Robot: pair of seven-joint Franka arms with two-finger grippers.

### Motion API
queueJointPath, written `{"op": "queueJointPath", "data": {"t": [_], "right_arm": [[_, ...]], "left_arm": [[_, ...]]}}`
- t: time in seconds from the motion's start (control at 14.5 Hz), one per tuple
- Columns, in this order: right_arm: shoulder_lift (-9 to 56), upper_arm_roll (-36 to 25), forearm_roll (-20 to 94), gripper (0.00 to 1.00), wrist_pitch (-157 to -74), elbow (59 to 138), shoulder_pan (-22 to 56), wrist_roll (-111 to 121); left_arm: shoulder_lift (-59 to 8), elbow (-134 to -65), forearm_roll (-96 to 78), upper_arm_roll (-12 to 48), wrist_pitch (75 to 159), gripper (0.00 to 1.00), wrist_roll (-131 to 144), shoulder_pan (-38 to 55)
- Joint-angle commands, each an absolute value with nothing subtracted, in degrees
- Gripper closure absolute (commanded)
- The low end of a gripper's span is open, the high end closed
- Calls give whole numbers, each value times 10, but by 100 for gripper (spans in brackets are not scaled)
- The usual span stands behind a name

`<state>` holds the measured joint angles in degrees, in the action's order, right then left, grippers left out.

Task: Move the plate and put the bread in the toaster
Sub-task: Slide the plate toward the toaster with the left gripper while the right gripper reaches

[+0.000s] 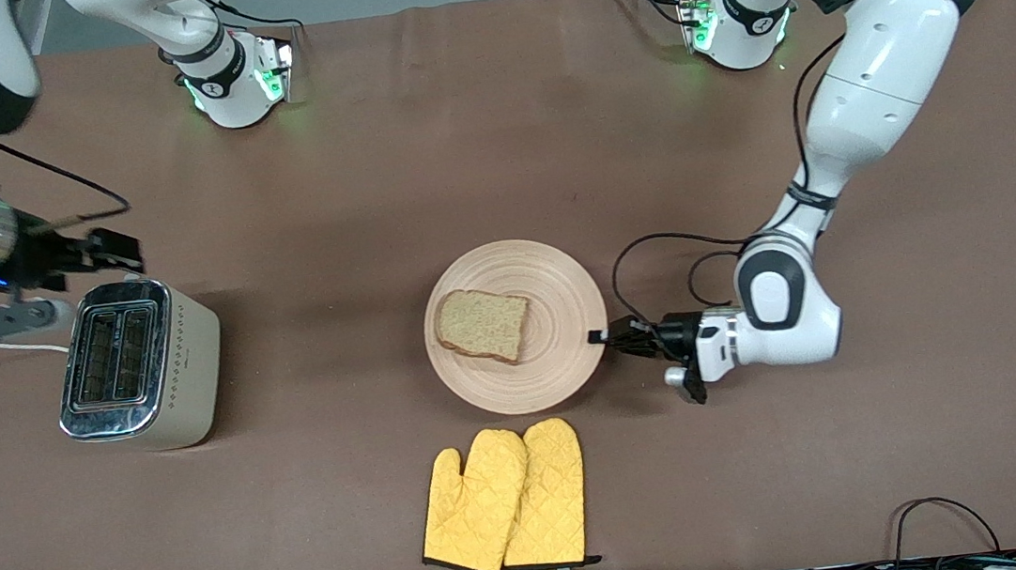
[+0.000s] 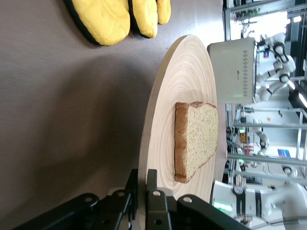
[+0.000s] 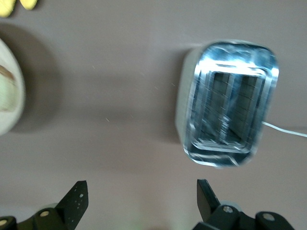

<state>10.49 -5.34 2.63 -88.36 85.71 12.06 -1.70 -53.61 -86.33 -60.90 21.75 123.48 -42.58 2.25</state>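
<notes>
I see my left pincer [image 1: 603, 336] pinching the round light-wood plate [image 1: 559, 317] rim; right pincer [image 3: 139, 199] spread above the cream 2-slot toaster [image 1: 139, 366].

Brown bread [image 1: 483, 325] flat on wooden plate [image 1: 561, 336], cream toaster [image 1: 139, 363] upright

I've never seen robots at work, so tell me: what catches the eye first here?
A brown bread slice lies on a round pale-wood plate mid-table, with the left claw gripping the plate's rim. Yellow quilted oven mitts lie nearer the camera. The right claw hangs open by the cream, chrome-topped toaster at the right arm's end.
</notes>
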Motion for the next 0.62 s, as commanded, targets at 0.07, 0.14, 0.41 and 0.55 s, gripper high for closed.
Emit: {"op": "queueJointPath", "data": {"t": [0.07,0.14,0.41,0.55], "right_arm": [[101,-56,76,0,-1014,977,141,-77],[107,-56,76,0,-1034,991,155,-81],[155,-56,82,0,-1089,998,194,-143],[189,-56,82,0,-1118,998,202,-147]], "left_arm": [[-533,-872,-673,222,1288,99,-425,66],[-535,-872,-678,222,1295,99,-425,75],[-547,-873,-679,221,1305,97,-425,90],[-551,-873,-679,221,1314,90,-424,98]]}}
